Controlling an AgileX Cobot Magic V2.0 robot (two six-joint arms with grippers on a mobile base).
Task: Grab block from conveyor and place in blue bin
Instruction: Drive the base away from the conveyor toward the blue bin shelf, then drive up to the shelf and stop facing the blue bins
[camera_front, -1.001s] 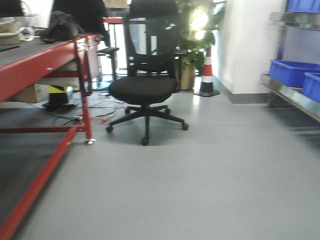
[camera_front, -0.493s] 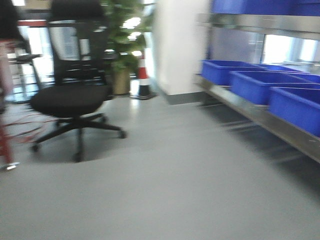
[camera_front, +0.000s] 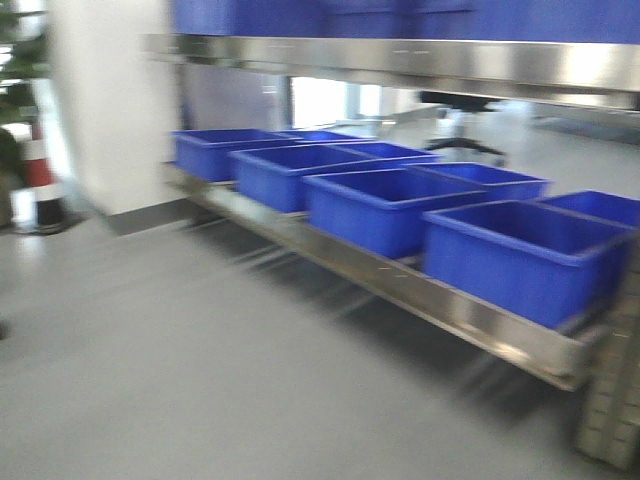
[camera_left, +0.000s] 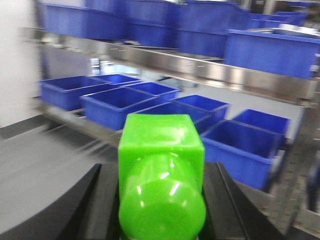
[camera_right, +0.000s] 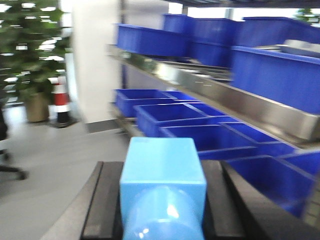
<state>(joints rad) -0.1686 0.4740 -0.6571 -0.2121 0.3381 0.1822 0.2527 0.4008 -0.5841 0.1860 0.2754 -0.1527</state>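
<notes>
**Blocks in hand, bins ahead, drop not yet made**

My left gripper (camera_left: 160, 217) is closed on a green block (camera_left: 161, 145), its dark fingers (camera_left: 75, 210) pressed against both sides. My right gripper (camera_right: 162, 215) is clamped the same way on a blue block (camera_right: 162, 170). Both blocks look like glossy moulded plastic, a square-edged cube with a rounded dome bulging toward the wrist camera and catching highlights.

Beyond the grippers stand the blue bins (camera_front: 520, 255). They are open-topped plastic tubs with thick rolled rims, set in a row on a low brushed-steel shelf (camera_front: 400, 290), with more tubs on the shelf above. As far as I can see they are empty, though the views are blurred. The floor (camera_front: 200, 380) is smooth, matte grey. Far left are a white pillar (camera_front: 110, 110) and a striped traffic cone (camera_front: 38, 185).

The conveyor is in none of these views. I judge the pickup finished, with both blocks well short of any bin. What remains is to close in on the shelf, carry a block over a tub and let go.
</notes>
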